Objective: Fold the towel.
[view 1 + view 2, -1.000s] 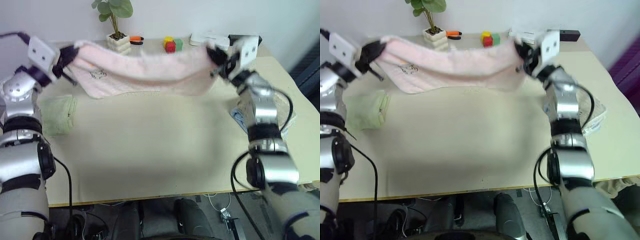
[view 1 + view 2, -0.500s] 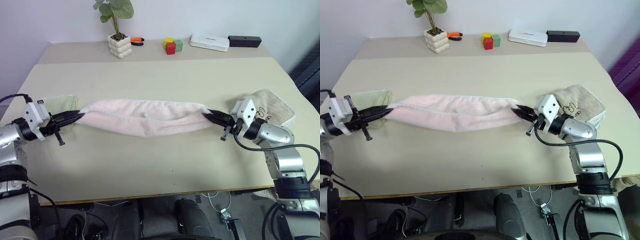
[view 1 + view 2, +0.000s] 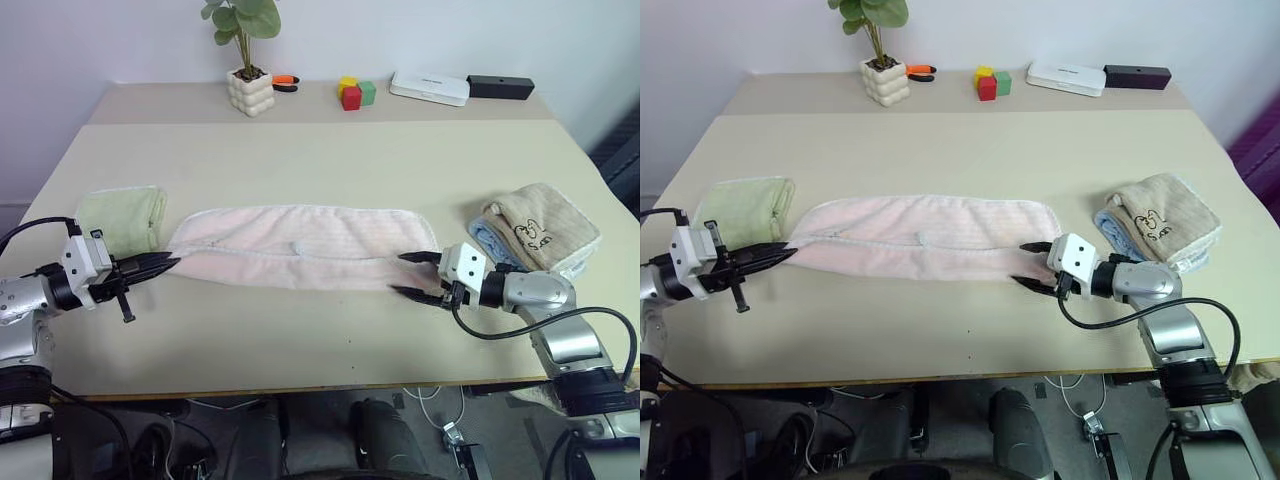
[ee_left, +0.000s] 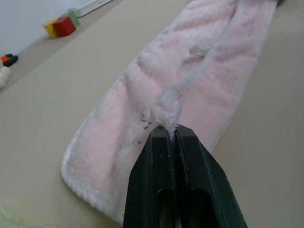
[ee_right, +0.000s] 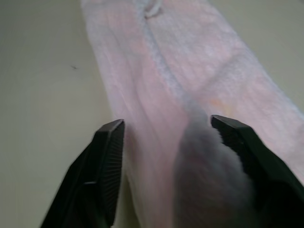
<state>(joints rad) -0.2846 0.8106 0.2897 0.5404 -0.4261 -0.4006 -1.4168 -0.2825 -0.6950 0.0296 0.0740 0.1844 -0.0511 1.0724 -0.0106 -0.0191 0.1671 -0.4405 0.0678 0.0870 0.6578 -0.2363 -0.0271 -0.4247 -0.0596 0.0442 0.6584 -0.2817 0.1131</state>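
The towel (image 3: 300, 245) lay mid-frame, folded lengthwise. The left gripper (image 3: 165, 264) stayed clamped on its corner; the right gripper (image 3: 418, 275) stood apart, apparently released. Release left squarely.

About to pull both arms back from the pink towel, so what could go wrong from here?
1. The left hand is shut on the whitish edging of the pale pink terry towel; retreating before it opens would probably drag the fold out of shape.
2. The right hand is open, but its fingers straddle the towel's end and might snag it.
3. The folded light green towel lies beside the left end and could get nudged.
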